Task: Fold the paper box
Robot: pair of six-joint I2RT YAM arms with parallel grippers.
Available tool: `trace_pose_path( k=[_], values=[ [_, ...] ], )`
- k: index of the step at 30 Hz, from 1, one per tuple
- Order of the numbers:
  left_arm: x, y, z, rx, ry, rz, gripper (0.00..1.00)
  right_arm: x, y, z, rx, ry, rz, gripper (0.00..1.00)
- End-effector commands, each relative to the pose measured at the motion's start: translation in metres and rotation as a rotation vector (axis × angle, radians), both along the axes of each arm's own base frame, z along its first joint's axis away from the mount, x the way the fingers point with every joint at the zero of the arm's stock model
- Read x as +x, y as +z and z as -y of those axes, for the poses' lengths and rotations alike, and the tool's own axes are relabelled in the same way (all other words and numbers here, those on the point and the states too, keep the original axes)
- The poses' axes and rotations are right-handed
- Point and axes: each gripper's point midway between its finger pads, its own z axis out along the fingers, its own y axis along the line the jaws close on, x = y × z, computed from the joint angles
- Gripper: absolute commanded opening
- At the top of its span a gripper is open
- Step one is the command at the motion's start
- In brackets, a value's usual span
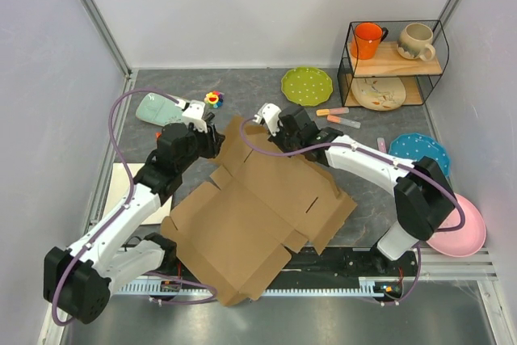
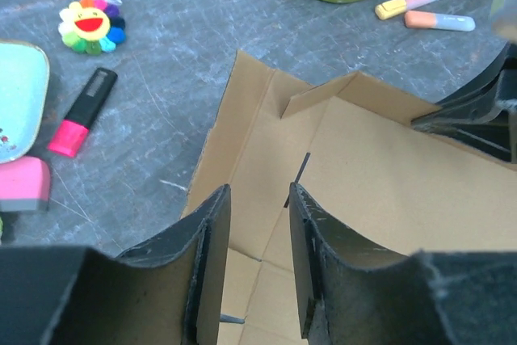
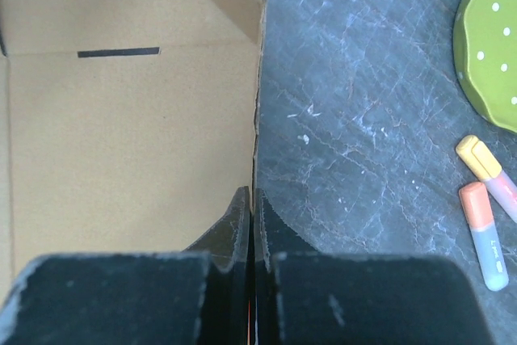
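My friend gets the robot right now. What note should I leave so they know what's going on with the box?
Left gripper: open, over the far corner of the paper box, holding nothing.
Right gripper: shut, tips at the box's far edge; a pinch can't be confirmed.
Box: mid-table between the arms, mostly spread out.
Done: far flaps partly raised.
Left: stand the walls, tuck tabs, close the lid.

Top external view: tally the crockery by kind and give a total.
Round plates: 4 (green dotted plate, cream patterned plate, blue dotted plate, pink plate)
Mugs: 2 (orange mug, cream mug)
Squarish dishes: 1 (mint-green dish)
Total: 7
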Motion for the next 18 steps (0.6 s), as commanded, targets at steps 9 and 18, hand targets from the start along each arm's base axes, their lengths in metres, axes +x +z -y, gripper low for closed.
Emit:
trace_pose_path(
  k=[9, 18],
  values=[
    [-0.068, -0.077, -0.001, -0.054, 0.003, -0.439, 0.54, -0.016, 0.014, 0.002, -0.054, -0.008, 0.059, 0.0],
    [-0.059, -0.121, -0.018, 0.051, 0.113, -0.527, 0.61, -0.022, 0.019, -0.003, -0.032, 0.002, 0.036, 0.0]
  ],
)
